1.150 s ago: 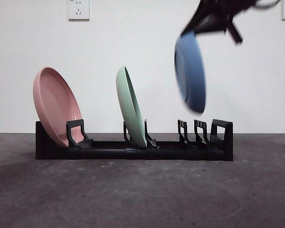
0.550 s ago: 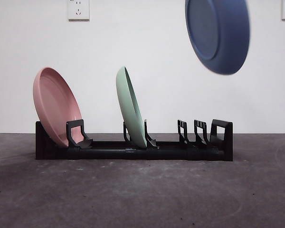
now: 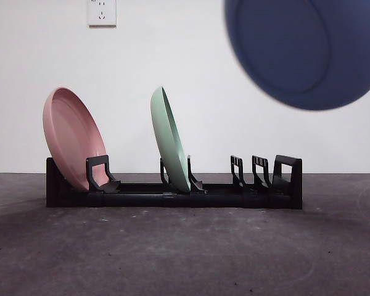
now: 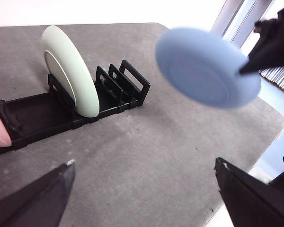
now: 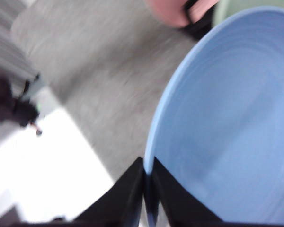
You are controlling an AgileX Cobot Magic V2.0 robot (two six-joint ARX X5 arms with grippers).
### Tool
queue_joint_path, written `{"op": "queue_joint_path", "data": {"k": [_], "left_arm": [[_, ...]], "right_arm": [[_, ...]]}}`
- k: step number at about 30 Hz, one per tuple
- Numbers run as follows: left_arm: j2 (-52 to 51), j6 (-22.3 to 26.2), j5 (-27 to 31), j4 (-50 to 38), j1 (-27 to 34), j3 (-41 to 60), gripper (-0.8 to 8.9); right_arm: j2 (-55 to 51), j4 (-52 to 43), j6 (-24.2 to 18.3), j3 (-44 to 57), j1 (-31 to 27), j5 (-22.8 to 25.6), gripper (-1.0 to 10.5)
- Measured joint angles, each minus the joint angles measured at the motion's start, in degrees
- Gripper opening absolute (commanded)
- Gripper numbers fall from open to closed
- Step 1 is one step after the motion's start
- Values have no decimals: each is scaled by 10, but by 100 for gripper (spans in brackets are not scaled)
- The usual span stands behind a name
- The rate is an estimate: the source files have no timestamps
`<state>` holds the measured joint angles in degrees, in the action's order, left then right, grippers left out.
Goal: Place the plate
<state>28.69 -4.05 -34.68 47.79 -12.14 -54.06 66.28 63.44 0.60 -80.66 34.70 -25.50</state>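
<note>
Gripping the unmarked blue plate (image 5: 227, 123), right gripper (image 5: 148, 189) fingers (image 5: 125, 198) pinch its rim.

The blue plate (image 3: 305, 52) looks smeary and dark against the bright wall (image 3: 49, 55). The right wrist view is blurry, maybe from moving.

Blue plate (image 3: 305, 49) (blurred) hangs tilted in air, above the rack's (image 3: 172, 191) empty end.

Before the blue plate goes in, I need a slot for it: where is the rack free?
The rack is free between the green plate and its right end frame. The left end holds the pink plate. The right pincer grips the blue plate.
</note>
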Motion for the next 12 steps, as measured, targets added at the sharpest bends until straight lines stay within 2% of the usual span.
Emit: {"op": "queue_joint_path", "data": {"k": [6,12], "left_arm": [[0,0,0,0,0,0,465],[0,0,0,2,0,0,465]], "right_arm": [[-7,-56,14,79,116,92,12],[2,-137,42,175,216,210,12]]}}
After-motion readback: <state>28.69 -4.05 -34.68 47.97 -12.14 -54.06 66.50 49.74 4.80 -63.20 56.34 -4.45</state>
